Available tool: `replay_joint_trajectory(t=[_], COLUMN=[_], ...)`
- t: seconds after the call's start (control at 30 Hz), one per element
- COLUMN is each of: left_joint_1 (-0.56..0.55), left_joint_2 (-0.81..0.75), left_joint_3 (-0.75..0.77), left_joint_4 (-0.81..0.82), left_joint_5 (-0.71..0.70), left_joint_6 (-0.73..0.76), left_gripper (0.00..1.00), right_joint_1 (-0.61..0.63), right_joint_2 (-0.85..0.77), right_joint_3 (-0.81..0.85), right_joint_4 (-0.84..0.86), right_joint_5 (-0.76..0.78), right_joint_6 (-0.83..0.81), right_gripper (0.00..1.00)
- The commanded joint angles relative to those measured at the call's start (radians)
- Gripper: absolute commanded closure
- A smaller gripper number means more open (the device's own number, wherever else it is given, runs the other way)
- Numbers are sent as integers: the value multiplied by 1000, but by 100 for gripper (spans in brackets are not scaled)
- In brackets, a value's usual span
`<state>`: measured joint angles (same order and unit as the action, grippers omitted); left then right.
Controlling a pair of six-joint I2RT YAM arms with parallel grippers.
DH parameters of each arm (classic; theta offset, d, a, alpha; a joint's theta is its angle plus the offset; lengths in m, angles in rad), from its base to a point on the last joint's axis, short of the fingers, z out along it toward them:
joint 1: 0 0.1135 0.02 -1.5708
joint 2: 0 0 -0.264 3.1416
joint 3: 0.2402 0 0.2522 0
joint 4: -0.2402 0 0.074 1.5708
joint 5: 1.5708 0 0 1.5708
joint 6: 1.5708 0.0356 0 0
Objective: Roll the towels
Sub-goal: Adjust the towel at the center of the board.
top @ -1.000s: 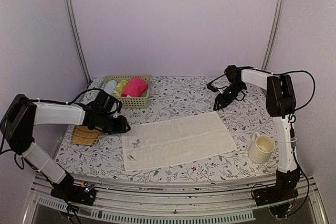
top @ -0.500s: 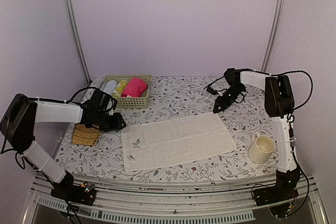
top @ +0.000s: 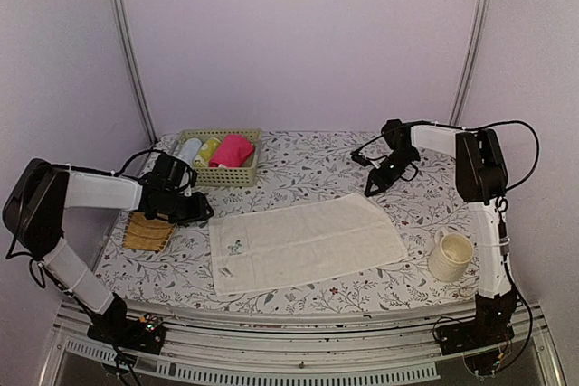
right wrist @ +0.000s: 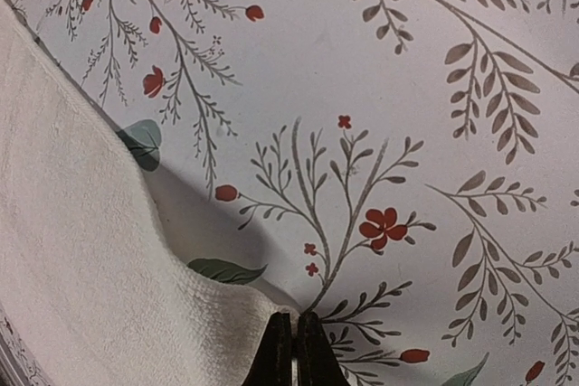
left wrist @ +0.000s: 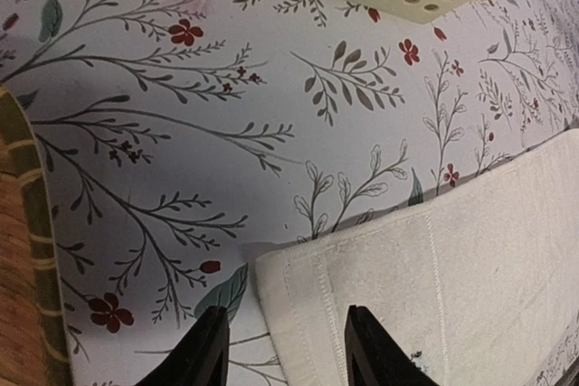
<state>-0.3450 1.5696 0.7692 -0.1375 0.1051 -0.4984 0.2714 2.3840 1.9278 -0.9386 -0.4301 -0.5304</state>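
Two far corners of the cream towel [top: 308, 241] matter now; it lies flat and spread in the middle of the table [top: 298, 162], between the arms, while the pink towel [top: 233, 149] sits bundled in the basket [top: 237, 176] at the back left. At the far right corner the right claw [right wrist: 297, 345] is pinched together on the cloth, which is lifted a little there with a shadow under it; the left claw [left wrist: 285, 354] stands apart, its fingers straddling the far left corner without gripping.

To start the roll well, I judge the left claw should come down and close on the corner's hem itself, not on cloth further in; both corners should then rise together and turn toward the near edge at an even pace, so the roll begins straight rather than as a cone; the lift should be low, since the limp cloth will likely sag in the middle. Beside the left claw lies the straw mat [top: 147, 234], and the mug [top: 450, 256] stands near the towel's near right corner; neither should be dragged.
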Motion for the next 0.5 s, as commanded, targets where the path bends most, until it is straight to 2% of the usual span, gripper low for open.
replay_joint_trajectory(t=[0.0, 0.13, 0.3, 0.47], left_joint_1=[10, 9, 13, 19], left_joint_2=[40, 91, 139, 189], left_joint_3=[22, 68, 131, 150], left_joint_4=[22, 8, -41, -43], left_joint_5=[18, 16, -42, -10], left_joint_6=[14, 18, 31, 75], left_gripper=[53, 52, 53, 58], right_joint_1=[2, 2, 0, 1], right_joint_2=[-62, -54, -47, -52], right_joint_3=[-44, -38, -29, -32], right_joint_4=[55, 78, 76, 76], right_joint_5=[132, 210, 213, 213], right_joint_6=[35, 48, 48, 42], right_gripper=[97, 97, 97, 97])
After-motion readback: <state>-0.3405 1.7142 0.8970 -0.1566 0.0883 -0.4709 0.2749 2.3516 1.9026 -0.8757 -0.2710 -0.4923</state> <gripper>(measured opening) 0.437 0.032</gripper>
